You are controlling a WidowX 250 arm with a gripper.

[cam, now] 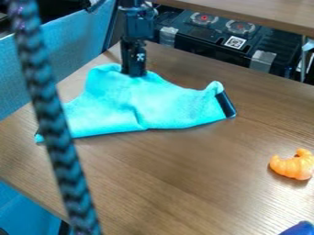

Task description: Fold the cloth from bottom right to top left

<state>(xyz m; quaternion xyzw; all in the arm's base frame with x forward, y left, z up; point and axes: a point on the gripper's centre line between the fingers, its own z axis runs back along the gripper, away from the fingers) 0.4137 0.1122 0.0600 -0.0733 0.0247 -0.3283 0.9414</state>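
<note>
Braided cord (55,128), cloth (175,105) partly behind, orange toy (292,165)

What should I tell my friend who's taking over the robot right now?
Hand: the black robot hand is down at the far edge of the turquoise fabric cloth; I can't tell if it grips.
Cloth: on the brown wooden table, with a black strip at its right end.
Done: it looks folded over, at least partly, but rumpled.
Left: probably check the fold, flatten the wrinkles, then move the hand clear.
Nearby: an orange, curved, ridged toy lies right of the cloth, not touching it.
</note>
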